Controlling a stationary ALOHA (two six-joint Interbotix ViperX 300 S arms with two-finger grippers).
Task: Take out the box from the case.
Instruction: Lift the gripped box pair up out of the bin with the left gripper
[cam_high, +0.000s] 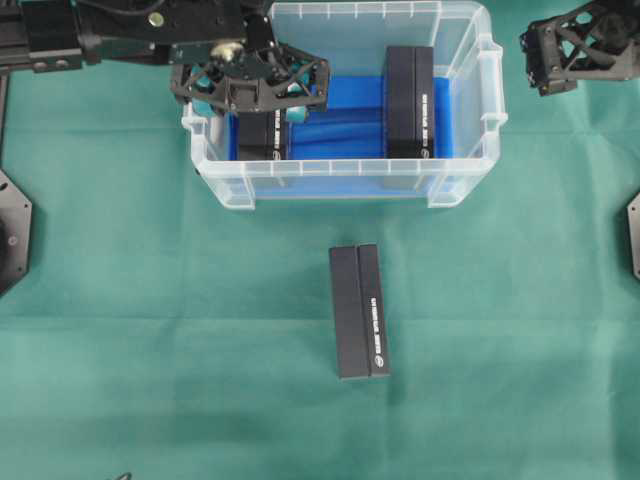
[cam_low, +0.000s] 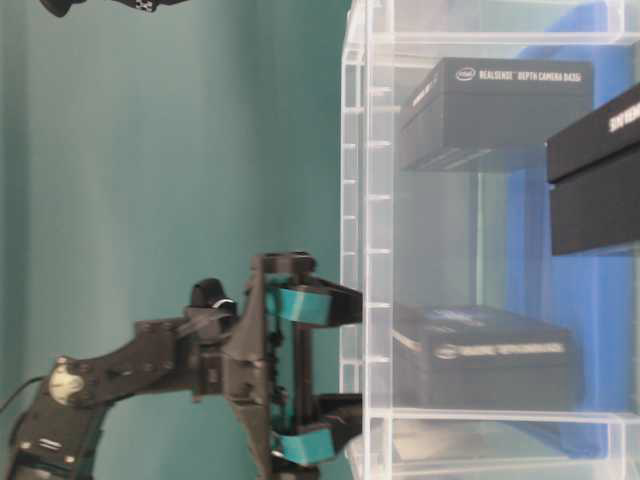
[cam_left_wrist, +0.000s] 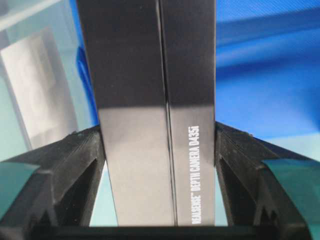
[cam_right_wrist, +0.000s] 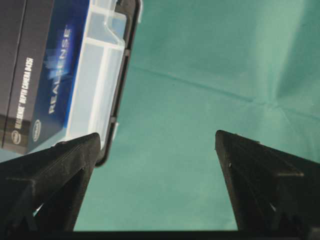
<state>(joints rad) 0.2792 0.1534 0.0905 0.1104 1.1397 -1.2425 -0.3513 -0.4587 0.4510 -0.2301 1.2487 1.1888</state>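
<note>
The left gripper (cam_high: 262, 100) reaches down into the left end of the case (cam_high: 345, 176), and its two fingers (cam_left_wrist: 82, 160) press on both long sides of a black box (cam_left_wrist: 155, 115) that stands on the blue cloth (cam_high: 340, 128). The right gripper (cam_right_wrist: 155, 180) hangs with its jaws wide apart and empty above the green table (cam_high: 150, 330), just beside the far right corner of the case.
</note>
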